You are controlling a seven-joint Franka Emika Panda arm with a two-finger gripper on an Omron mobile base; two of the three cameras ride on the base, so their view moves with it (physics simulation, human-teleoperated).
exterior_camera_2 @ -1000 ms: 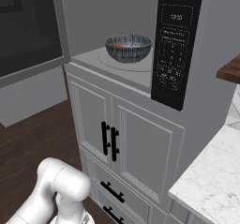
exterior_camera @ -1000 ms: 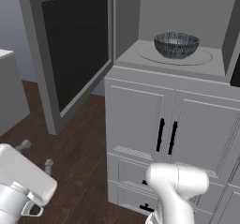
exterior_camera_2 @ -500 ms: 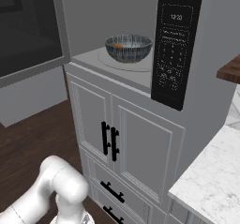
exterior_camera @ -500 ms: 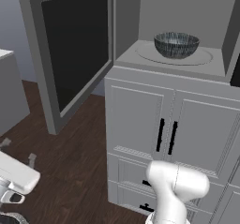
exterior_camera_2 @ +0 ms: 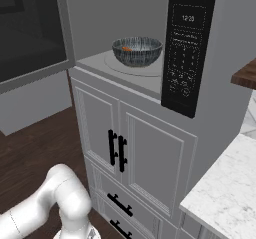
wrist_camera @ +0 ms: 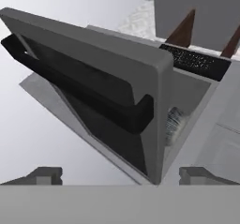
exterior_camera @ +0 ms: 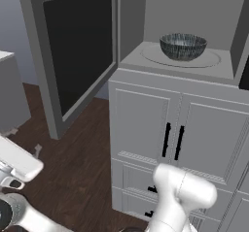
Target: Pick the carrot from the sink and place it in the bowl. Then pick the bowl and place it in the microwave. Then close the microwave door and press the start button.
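Observation:
The microwave point(exterior_camera: 189, 12) stands open above the cabinets. On its glass turntable point(exterior_camera_2: 145, 67) sits the dark streaked bowl point(exterior_camera: 183, 46) point(exterior_camera_2: 137, 50), and the orange carrot point(exterior_camera_2: 127, 48) lies inside it. The microwave door point(exterior_camera: 78, 51) point(wrist_camera: 101, 85) is swung wide to the left; the hand view faces its outer side and long black handle point(wrist_camera: 84, 94). My gripper point(wrist_camera: 121, 177) is open and holds nothing, well short of the door. My hand point(exterior_camera: 18, 159) hangs low at the left, outside the door. The black control strip point(exterior_camera_2: 187, 48) holds the buttons. The sink is out of view.
Pale cabinet doors with black handles point(exterior_camera: 172, 141) point(exterior_camera_2: 116, 150) and drawers sit below the microwave. A marble counter point(exterior_camera_2: 225, 193) is at the right. Dark wood floor point(exterior_camera: 82, 177) lies open in front of the door. A grey unit point(exterior_camera: 9, 95) stands at the far left.
My hand has risen at the lower left of the left base view and the elbow has shifted. Bowl, carrot and door have not moved.

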